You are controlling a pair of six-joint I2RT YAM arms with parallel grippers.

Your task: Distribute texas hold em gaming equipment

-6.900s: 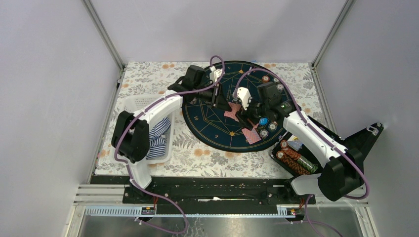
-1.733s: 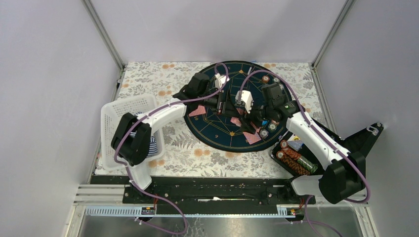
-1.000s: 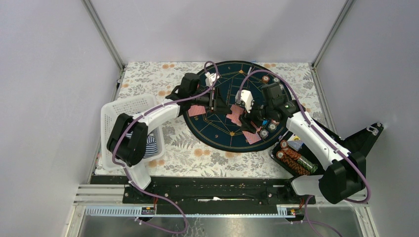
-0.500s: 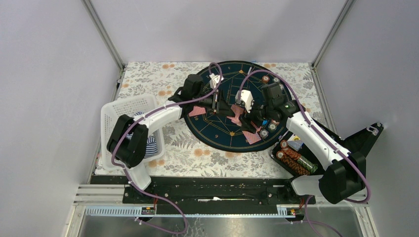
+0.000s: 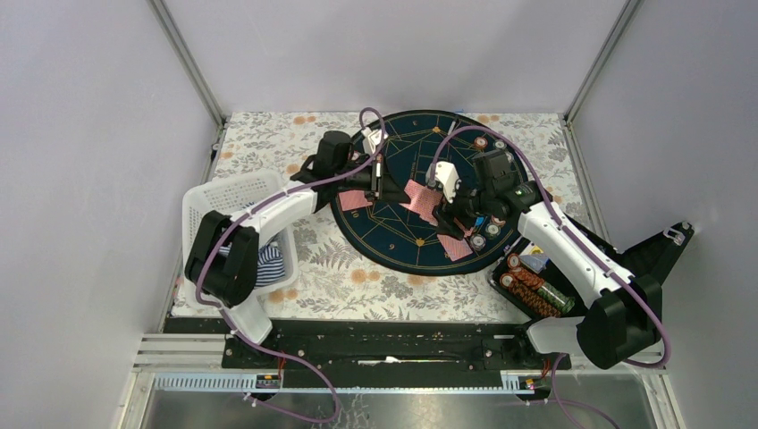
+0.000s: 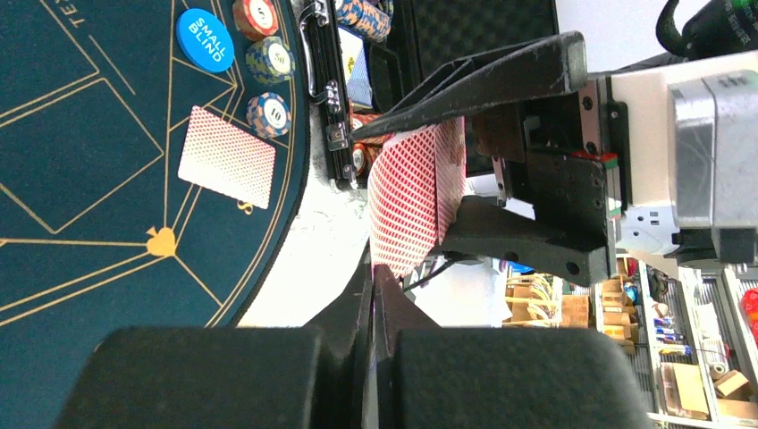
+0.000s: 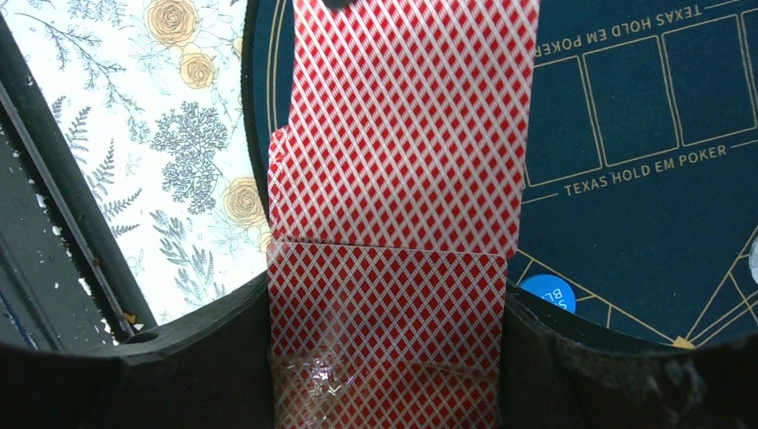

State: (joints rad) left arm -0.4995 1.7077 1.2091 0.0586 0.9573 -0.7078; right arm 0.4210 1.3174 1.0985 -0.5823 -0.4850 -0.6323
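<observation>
Alt: deck [image 7: 386,304] in right gripper [image 7: 389,357] over round mat [image 7: 626,179], near end cut off by frame | top card [image 7: 402,116] blurred, far end cut off | blue disc [image 7: 547,290] on mat, partly behind right gripper's finger | table's front edge off mat's rim, cut off, partly behind right gripper | left gripper [image 6: 374,273] body a dark blur

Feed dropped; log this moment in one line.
left pincer shut on top card | right pincer gripping deck | top card overhangs deck | face-down cards on poker mat
</observation>
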